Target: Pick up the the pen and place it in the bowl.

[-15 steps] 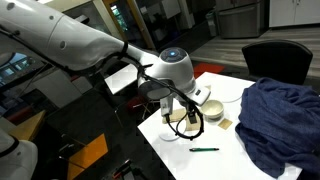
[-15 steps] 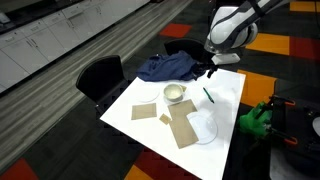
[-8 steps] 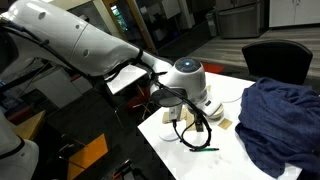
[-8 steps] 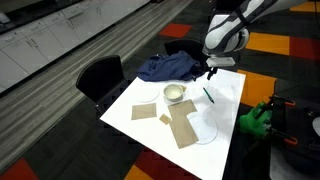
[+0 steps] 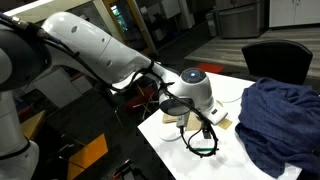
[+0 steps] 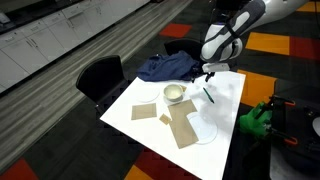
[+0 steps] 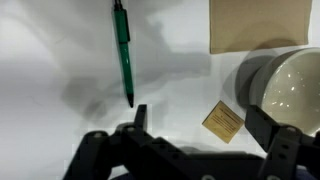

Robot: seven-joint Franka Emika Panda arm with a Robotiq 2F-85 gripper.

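The dark-green pen (image 7: pixel 122 50) lies on the white table; in the wrist view it is at the upper left, pointing toward my left finger. In an exterior view the pen (image 6: pixel 208 95) lies just right of the cream-white bowl (image 6: pixel 175 93). The bowl (image 7: pixel 290 85) sits at the right edge of the wrist view. My gripper (image 7: pixel 200 125) is open and empty and hovers over the table between pen and bowl. In an exterior view the gripper (image 5: pixel 203 135) is low over the table and partly hides the bowl (image 5: pixel 216 111). From the opposite side the gripper (image 6: pixel 208 76) is just above the pen.
A blue cloth (image 5: pixel 280 115) is heaped on the table's far side (image 6: pixel 165 68). Brown cardboard pieces (image 6: pixel 180 125), a flat white dish (image 6: pixel 203 130) and a small tan tag (image 7: pixel 222 120) lie on the table. A black chair (image 6: pixel 100 75) stands beside it.
My arm has swung along the table and come lower, so the gripper now hangs close over the pen. The pen and the bowl have not moved.
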